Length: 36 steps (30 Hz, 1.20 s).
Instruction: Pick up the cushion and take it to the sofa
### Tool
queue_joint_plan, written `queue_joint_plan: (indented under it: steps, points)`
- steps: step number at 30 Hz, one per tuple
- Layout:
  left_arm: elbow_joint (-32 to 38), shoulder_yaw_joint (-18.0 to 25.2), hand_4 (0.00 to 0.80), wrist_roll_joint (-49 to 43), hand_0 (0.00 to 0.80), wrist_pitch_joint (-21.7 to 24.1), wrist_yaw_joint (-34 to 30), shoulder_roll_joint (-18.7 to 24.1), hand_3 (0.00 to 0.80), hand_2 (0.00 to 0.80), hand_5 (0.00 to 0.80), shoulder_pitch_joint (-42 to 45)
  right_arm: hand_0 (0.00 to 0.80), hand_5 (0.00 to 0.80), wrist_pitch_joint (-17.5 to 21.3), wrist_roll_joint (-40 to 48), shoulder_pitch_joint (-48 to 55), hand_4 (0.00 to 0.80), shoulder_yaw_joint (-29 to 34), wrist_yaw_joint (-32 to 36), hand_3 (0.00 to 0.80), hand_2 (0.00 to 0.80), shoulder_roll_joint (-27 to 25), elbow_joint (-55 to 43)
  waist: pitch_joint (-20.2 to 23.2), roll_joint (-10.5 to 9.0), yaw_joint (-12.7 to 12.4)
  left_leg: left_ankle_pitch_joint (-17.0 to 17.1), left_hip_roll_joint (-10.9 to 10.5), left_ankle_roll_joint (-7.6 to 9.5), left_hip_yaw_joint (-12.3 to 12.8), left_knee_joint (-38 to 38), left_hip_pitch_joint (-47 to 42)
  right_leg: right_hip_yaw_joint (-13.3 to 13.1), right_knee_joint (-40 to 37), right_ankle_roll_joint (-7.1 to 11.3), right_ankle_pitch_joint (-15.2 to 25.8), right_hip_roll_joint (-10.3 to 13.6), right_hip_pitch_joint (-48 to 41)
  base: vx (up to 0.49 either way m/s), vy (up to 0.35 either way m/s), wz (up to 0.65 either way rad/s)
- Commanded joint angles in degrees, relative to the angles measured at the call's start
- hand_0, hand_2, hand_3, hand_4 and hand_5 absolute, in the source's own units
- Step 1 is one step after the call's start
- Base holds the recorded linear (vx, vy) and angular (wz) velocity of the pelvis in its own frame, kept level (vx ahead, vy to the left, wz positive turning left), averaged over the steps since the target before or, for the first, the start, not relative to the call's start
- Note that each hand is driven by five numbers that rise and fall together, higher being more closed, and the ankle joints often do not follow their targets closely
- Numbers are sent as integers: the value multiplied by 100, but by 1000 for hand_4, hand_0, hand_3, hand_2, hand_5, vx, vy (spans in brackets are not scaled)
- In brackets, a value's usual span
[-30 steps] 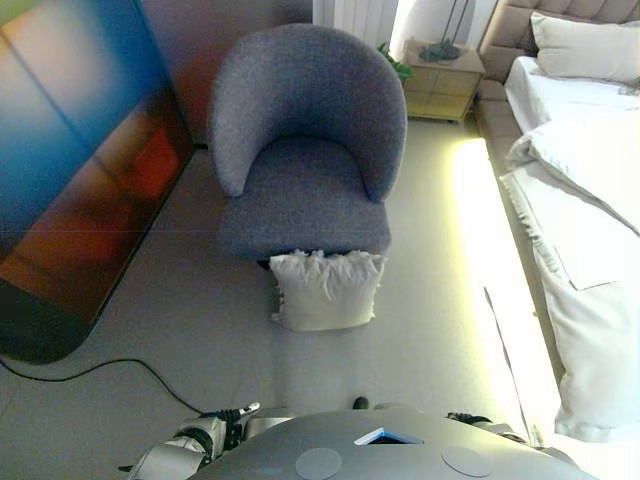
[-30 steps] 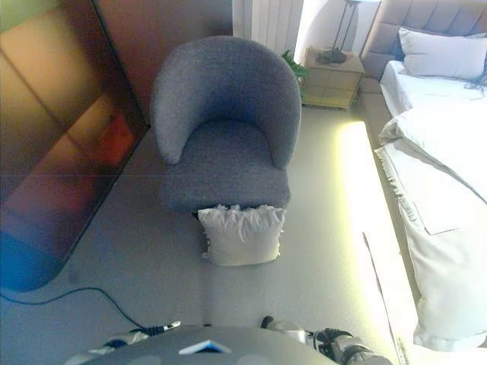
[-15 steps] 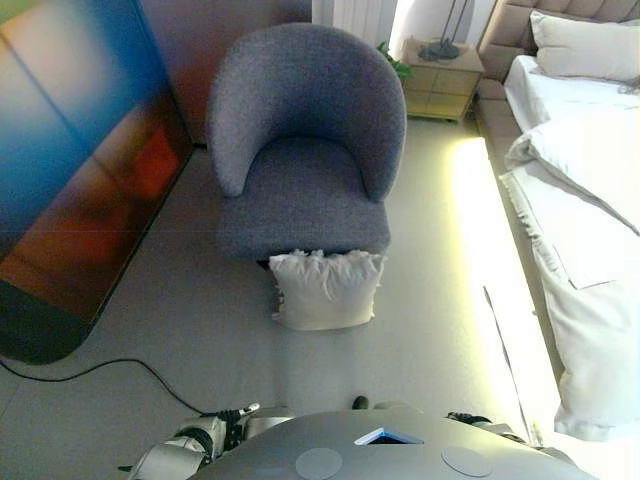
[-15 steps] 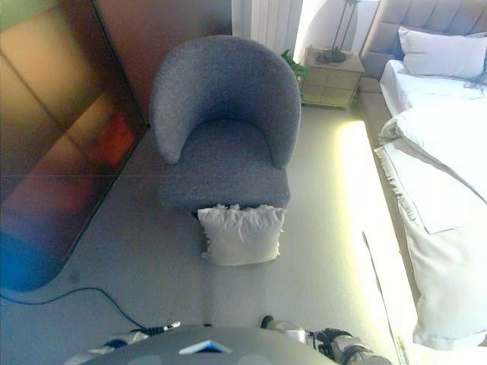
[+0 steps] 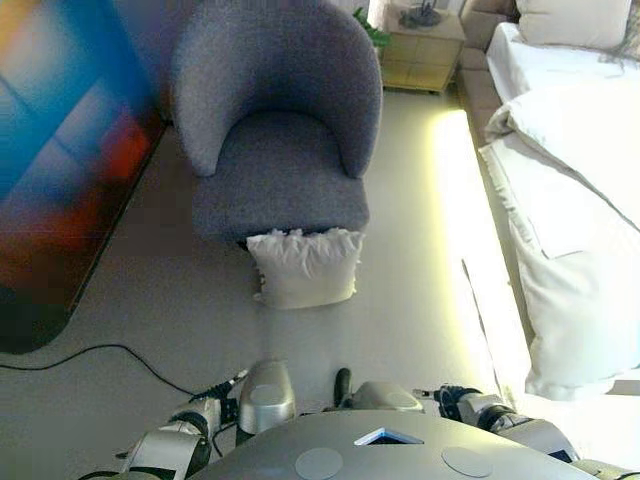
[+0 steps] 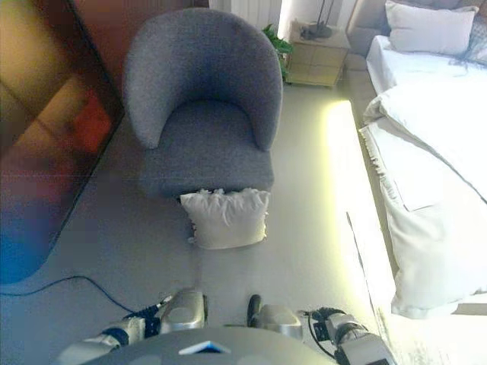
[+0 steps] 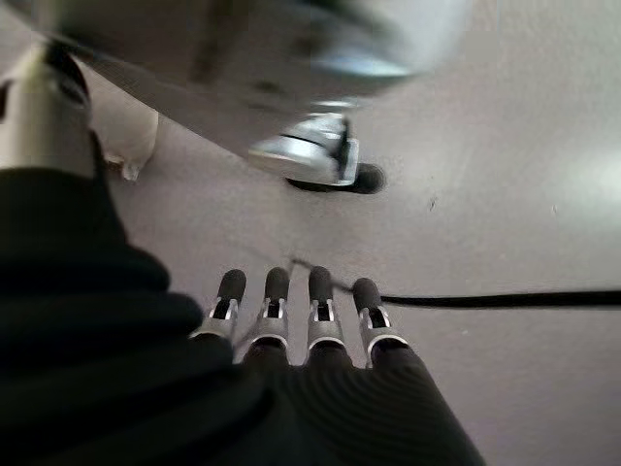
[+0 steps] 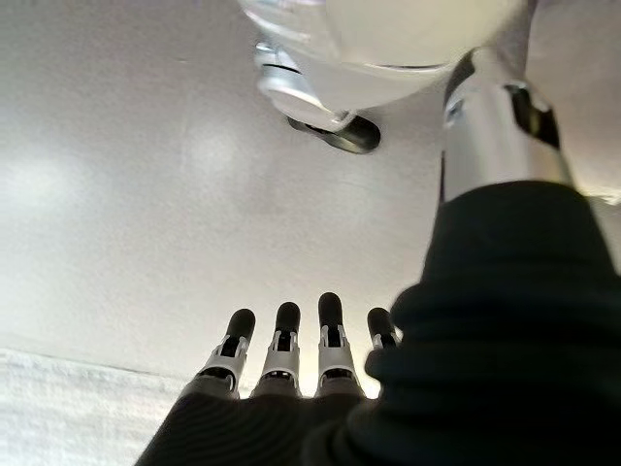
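A cream cushion with a frilled top edge (image 5: 303,268) stands on the floor, leaning against the front of a grey round-backed armchair (image 5: 280,160). It also shows in the right eye view (image 6: 226,218). Both hands hang low at my sides, well short of the cushion. My left hand (image 7: 291,330) shows in the left wrist view with straight fingers over bare floor, holding nothing. My right hand (image 8: 291,361) shows in the right wrist view, fingers straight and empty too.
A bed with a white duvet (image 5: 570,200) runs along the right side. A small nightstand (image 5: 425,50) and a green plant (image 5: 370,28) stand behind the armchair. A dark glossy panel (image 5: 60,150) stands at the left. Open floor lies between me and the cushion.
The whole picture has shifted: the camera has moved closer and tipped down, so chair and cushion sit further left. The cushion and chair themselves have not moved.
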<state>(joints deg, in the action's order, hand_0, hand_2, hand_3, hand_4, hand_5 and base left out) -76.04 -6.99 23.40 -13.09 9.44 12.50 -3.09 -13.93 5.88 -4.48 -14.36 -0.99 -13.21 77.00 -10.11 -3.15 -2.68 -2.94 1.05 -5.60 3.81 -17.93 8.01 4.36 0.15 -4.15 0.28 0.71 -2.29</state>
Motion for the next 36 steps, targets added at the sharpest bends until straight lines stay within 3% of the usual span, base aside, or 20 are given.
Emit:
queue_joint_plan:
  steps: [1, 2, 4, 6, 11, 12, 13, 16, 19, 20, 21, 22, 24, 25, 27, 29, 32, 36]
  points:
    - [-74, -69, 0, -19, 0, -131, 132, -104, 0, 0, 0, 364, 0, 0, 106, -137, 37, 0, 114, 53, 0, 0, -174, 42, 45, 172, -232, 382, -224, 411, 370, 995, 556, -181, 616, 334, -1378, -503, -1077, 524, 54, -11]
    - [-95, -93, 0, -50, 0, -183, 63, -90, 0, 0, 0, 407, 0, 0, 117, -126, 44, 0, 116, 46, 0, 0, -182, 81, 90, 247, -283, 669, -181, 373, 407, 1525, 543, -226, 642, 299, -1478, -621, -1201, 586, 62, -25]
    - [-144, -94, 0, -104, 0, -211, -52, -105, 0, 0, 0, 490, 0, 0, 51, -111, 53, 0, 127, 37, 0, 0, -163, 146, 157, 259, -362, 791, -211, 349, 275, 2195, 442, -361, 697, 309, -1755, -675, -1494, 571, 54, 5]
    - [-175, -71, 0, -206, 0, -276, -225, -130, 0, 0, 0, 545, 0, 0, -89, -67, 60, 0, 96, 30, 0, 0, -144, 182, 234, 263, -433, 763, -152, 300, 126, 2293, 573, -434, 839, 324, -2006, -695, -1700, 714, 82, 29]
    - [-249, -114, 0, -481, 0, -392, -456, -180, 0, 0, 0, 552, 0, 0, -406, 155, 181, 0, 226, -4, 0, 0, -121, 288, 370, 258, -487, 901, 98, 228, 284, 2293, 751, -224, 1297, 378, -2482, -492, -1983, 850, 157, -1]
    - [-246, -123, 0, -435, 0, -438, -467, -158, 0, 0, 0, 539, 0, 0, -466, 192, 213, 0, 263, -16, 0, 0, -101, 284, 382, 159, -468, 820, 7, 277, 353, 2204, 695, -122, 1421, 465, -2519, -313, -2027, 920, 218, -20]
    - [-247, -100, 0, -378, 0, -441, -449, -139, 0, 0, 0, 508, 0, 0, -470, 234, 229, 0, 317, -46, 0, 0, -68, 294, 402, 109, -446, 752, -30, 336, 453, 2040, 688, 10, 1679, 587, -2413, -162, -1997, 958, 220, -25]
    - [-117, 4, 0, -454, 0, -123, -393, -12, 0, 0, 0, 451, 0, 0, -275, 144, 275, 0, 508, -77, 0, 0, -10, 168, 491, -77, -459, 592, -220, 517, 407, 1292, 825, 254, 2796, 1022, -1659, 266, -1806, 882, 163, -26]
    - [96, -144, 0, -626, 0, -127, -409, 170, 0, 0, 0, 299, 0, 0, 43, 221, 250, 0, 515, -201, 0, 0, 12, -113, 602, -191, -429, 294, -443, 780, 334, 972, 797, 69, 3567, 1301, -643, 231, -1305, 703, 63, -7]
    - [140, -206, 0, -663, 0, -149, -459, 245, 0, 0, 0, 211, 0, 0, 145, 328, 199, 0, 451, -241, 0, 0, 4, -213, 600, -186, -382, 254, -485, 805, 295, 1010, 706, 46, 3432, 1292, -643, 203, -1068, 503, 0, 10]
    - [178, -259, 0, -703, 0, -183, -576, 300, 0, 0, 0, 103, 0, 0, 234, 356, 102, 0, 357, -203, 0, 0, -12, -319, 598, -94, -361, 310, -391, 809, 341, 1077, 668, 139, 3143, 1233, -640, 120, -831, 356, -25, 11]
    - [200, -301, 0, -708, 0, -198, -638, 320, 0, 0, 0, 17, 0, 0, 295, 318, 21, 0, 303, -191, 0, 0, -17, -404, 580, -66, -338, 298, -376, 801, 402, 1109, 599, 315, 2830, 1215, -707, 205, -642, 277, -48, 9]
    - [229, -437, 0, -529, 0, -242, -608, 283, 0, 0, 0, -287, 0, 0, 256, 215, -256, 0, 151, -231, 0, 0, -21, -543, 454, 105, -253, 218, -246, 721, 418, 1323, 190, 810, 2141, 1201, -869, 648, 274, 187, -54, -9]
    - [222, -532, 0, -459, 0, -298, -591, 249, 0, 0, 0, -489, 0, 0, 240, 311, -382, 0, 32, -332, 0, 0, -17, -585, 331, 273, -215, 273, -73, 698, 379, 1432, 82, 929, 2016, 1072, -846, 756, 837, -29, -89, -22]
    - [181, -720, 0, -257, 0, -223, -571, 201, 0, 0, 0, -770, 0, 0, 325, 609, -574, 0, -128, -523, 0, 0, -29, -669, 42, 410, -58, 205, 114, 655, 275, 1529, 8, 648, 1489, 1020, -487, 1050, 1388, -93, -145, 0]
    - [184, -747, 0, 74, 0, -147, -492, 167, 0, 0, 0, -786, 0, 0, 371, 514, -580, 0, -95, -436, 0, 0, -67, -704, -52, 415, 92, 73, 236, 628, 249, 1625, -139, 253, 1012, 1137, -182, 1143, 1347, 91, -167, 40]
    - [201, -618, 0, 376, 0, -201, -293, 97, 0, 0, 0, -592, 0, 0, 385, 23, -291, 0, -125, -148, 0, 0, -30, -635, 109, 318, 111, 28, 359, 512, 177, 1713, -414, 301, 551, 1182, -321, 1012, 858, 260, -245, 46]
    - [68, -369, 0, 238, 0, -184, -147, 28, 0, 0, 0, -390, 0, 0, 349, -44, -76, 0, -125, -75, 0, 0, -50, -490, 307, 166, -35, 95, 605, 279, 27, 1677, -538, 630, 284, 1055, -445, 855, 310, 225, -341, 49]
